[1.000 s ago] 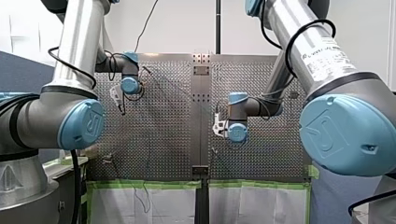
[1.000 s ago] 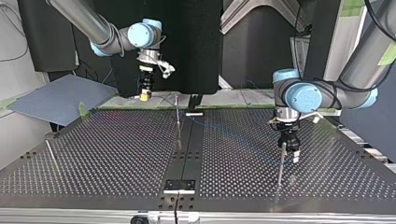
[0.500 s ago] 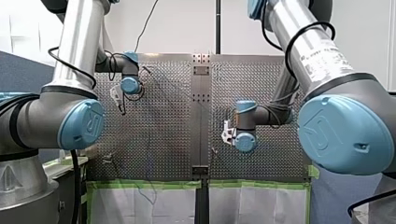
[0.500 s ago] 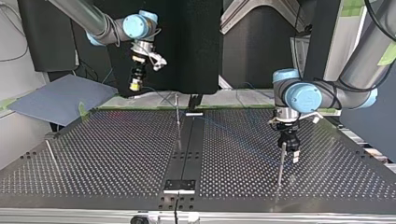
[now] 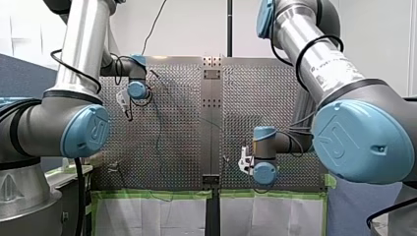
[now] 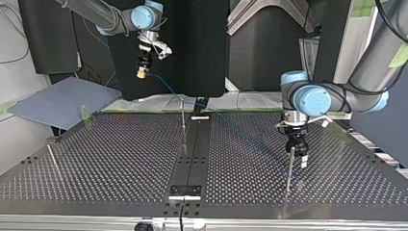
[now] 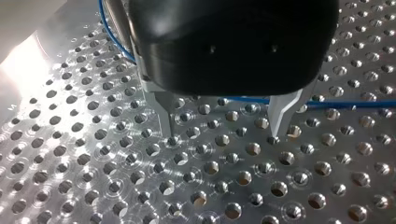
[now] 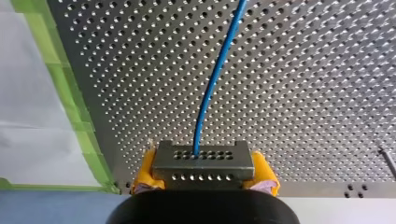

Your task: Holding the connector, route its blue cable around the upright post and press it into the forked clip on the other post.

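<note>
Right claw (image 8: pixel 204 173): yellow pads (image 8: pixel 264 170) clamped on the connector (image 8: pixel 203 161), high at the top view's far left. Blue cable (image 8: pixel 218 79) trails to the surface (image 6: pixel 120 159). Left claw (image 7: pixel 222 133): spread wide, empty, low beside a post (image 6: pixel 289 171). Risk: cable snagging the post could tug the connector loose.

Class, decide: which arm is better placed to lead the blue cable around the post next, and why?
Right. My right gripper is shut on the connector, with the blue cable running from it. My left gripper stands open just above the table, holding nothing.
</note>
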